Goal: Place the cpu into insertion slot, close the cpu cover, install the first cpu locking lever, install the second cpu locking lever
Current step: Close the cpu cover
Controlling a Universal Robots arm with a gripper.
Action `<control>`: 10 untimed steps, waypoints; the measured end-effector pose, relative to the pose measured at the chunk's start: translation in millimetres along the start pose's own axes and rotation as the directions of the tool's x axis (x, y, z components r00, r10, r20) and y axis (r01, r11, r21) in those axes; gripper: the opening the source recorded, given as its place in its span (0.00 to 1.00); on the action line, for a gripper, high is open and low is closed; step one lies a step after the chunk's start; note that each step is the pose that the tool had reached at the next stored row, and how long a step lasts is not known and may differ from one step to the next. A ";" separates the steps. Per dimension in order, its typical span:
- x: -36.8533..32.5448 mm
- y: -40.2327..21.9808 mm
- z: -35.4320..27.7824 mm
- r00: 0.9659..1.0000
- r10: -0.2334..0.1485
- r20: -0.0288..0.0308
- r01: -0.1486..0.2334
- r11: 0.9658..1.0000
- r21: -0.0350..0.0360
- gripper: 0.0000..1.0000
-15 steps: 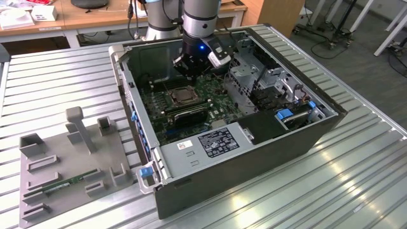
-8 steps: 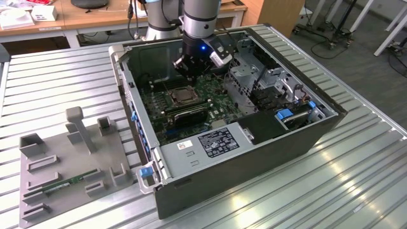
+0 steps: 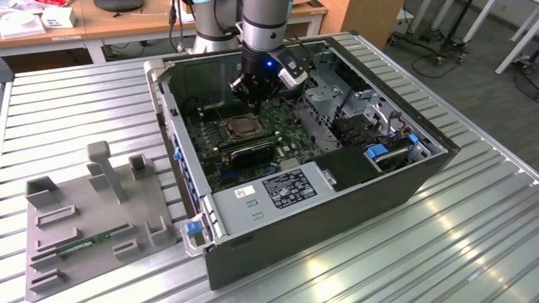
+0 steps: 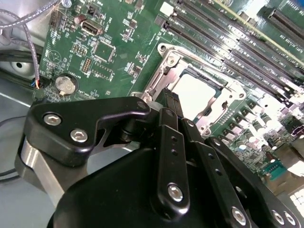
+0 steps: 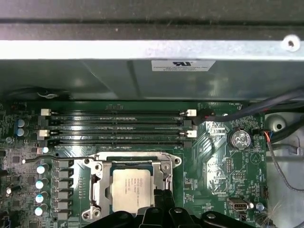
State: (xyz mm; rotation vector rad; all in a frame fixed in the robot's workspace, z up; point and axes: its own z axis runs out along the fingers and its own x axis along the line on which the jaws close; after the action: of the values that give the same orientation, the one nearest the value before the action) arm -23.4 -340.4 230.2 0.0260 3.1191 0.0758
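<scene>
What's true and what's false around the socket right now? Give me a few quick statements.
The small square silvery-grey cpu sits in the socket. True.
The thin silver metal frame cpu cover stands raised. False: it lies down around the chip.
The black pincer is close beside the socket. True.
The long black memory slots hold sticks. False: only one holds a stick.
The round silver coin battery sits on the green motherboard. True.

1 case (image 3: 337, 211); 1 motherboard (image 5: 213, 159); 1 cpu (image 5: 132, 190); 1 cover (image 5: 97, 186); 1 coin cell (image 5: 239, 138); 1 arm (image 3: 265, 25); 1 gripper (image 4: 172, 102); 1 grey tray (image 3: 50, 278); 2 memory sticks (image 3: 88, 243); 1 table (image 3: 438, 252).
</scene>
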 end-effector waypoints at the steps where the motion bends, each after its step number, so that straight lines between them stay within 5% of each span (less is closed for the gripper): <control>1: 0.0 0.0 -0.1 1.000 0.000 0.000 0.000 1.000 0.006 0.11; 3: 0.0 0.0 0.0 1.000 0.000 0.001 0.000 1.000 0.018 0.11; 10: 3.6 -0.1 1.0 1.000 -0.001 0.004 0.001 1.000 0.019 0.11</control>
State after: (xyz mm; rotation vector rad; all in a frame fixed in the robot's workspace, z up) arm -27.0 -340.5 229.1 0.0252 3.1159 0.0464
